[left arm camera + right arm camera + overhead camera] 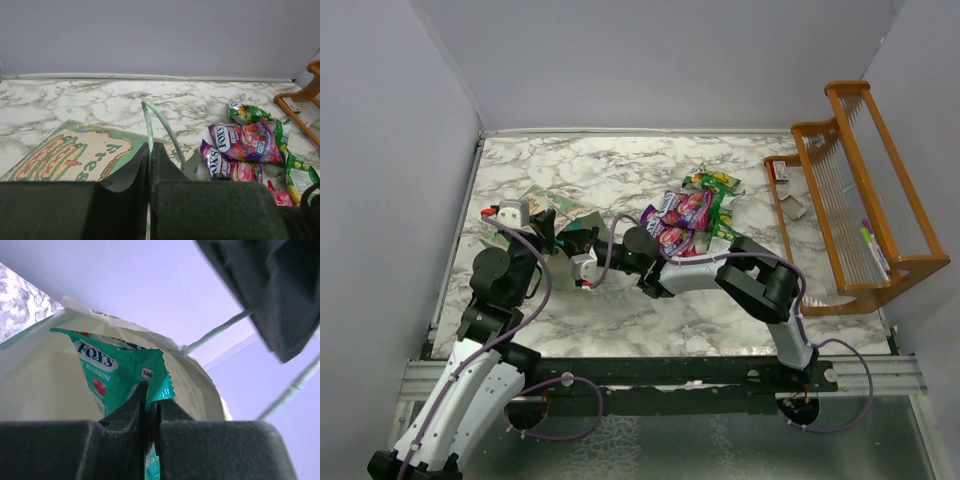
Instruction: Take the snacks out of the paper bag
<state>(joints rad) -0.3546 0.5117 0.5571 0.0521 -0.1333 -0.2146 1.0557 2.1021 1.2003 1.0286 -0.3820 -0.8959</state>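
While the left claw (151,148) pinches the handle (161,120) of the paper bag (75,155), the right claw (149,391), inside the bag, grips a teal packet (112,372) lying lengthwise deeper in the bag.

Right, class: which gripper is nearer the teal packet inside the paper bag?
Right. The right gripper is shut on the teal packet at its edge, inside the paper bag. The left gripper is outside it, pinching the bag's handle.

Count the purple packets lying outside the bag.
2, overlapping, right of the bag: one packet farther back, one nearer the arms. Others may be hidden underneath.
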